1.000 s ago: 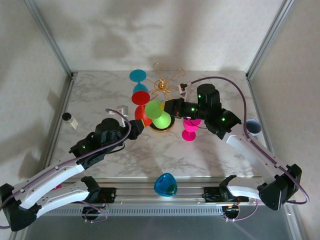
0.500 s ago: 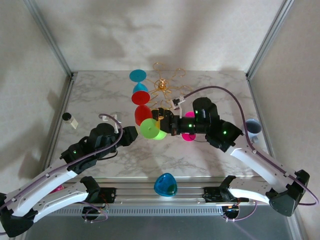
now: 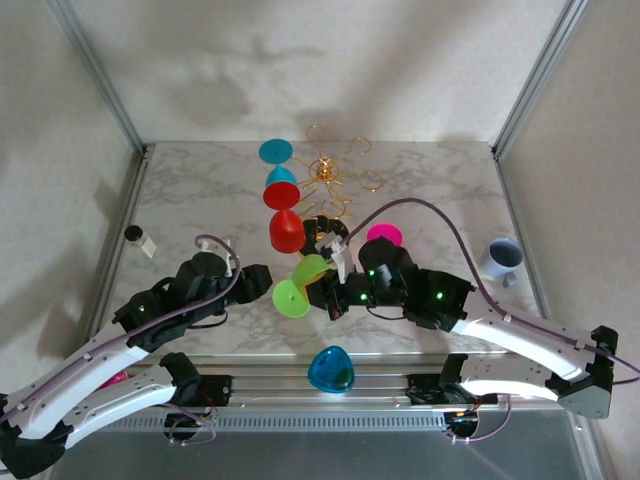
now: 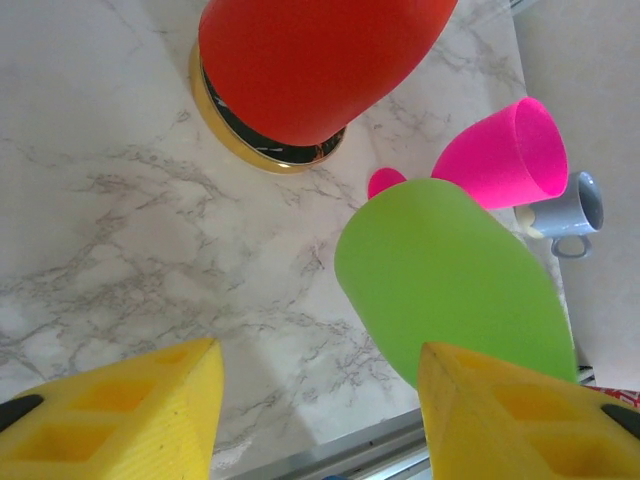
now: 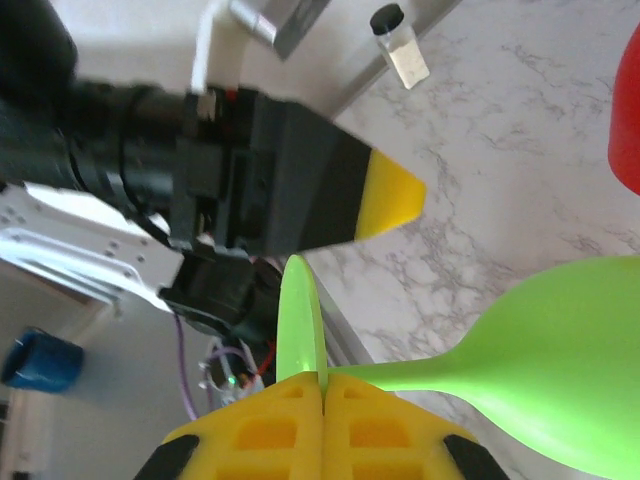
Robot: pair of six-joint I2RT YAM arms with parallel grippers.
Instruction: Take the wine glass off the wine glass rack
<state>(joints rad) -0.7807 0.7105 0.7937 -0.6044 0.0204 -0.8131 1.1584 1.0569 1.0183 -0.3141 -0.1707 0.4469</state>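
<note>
The green wine glass [image 3: 298, 285] is off the wine glass rack [image 3: 327, 172] and hangs tilted above the table's near middle. My right gripper [image 5: 323, 385] is shut on its stem just behind the foot [image 5: 300, 310], with the bowl [image 5: 570, 400] out to the right. My left gripper [image 4: 315, 390] is open and holds nothing; the green bowl [image 4: 450, 280] lies just beyond its right finger [image 4: 510, 410]. A red glass [image 3: 286, 228] still hangs on the rack over its black, gold-rimmed base [image 4: 230, 130].
A teal glass [image 3: 277, 155] hangs at the rack's far left. A pink glass [image 3: 383, 236] lies right of the base. A blue glass [image 3: 330, 370] sits at the front rail, a grey mug [image 3: 503, 256] at the right, a small vial [image 3: 141, 239] at the left.
The right gripper has carried the green glass from the rack toward the near edge and lower. The left gripper has pulled back and its jaws have spread wider.
</note>
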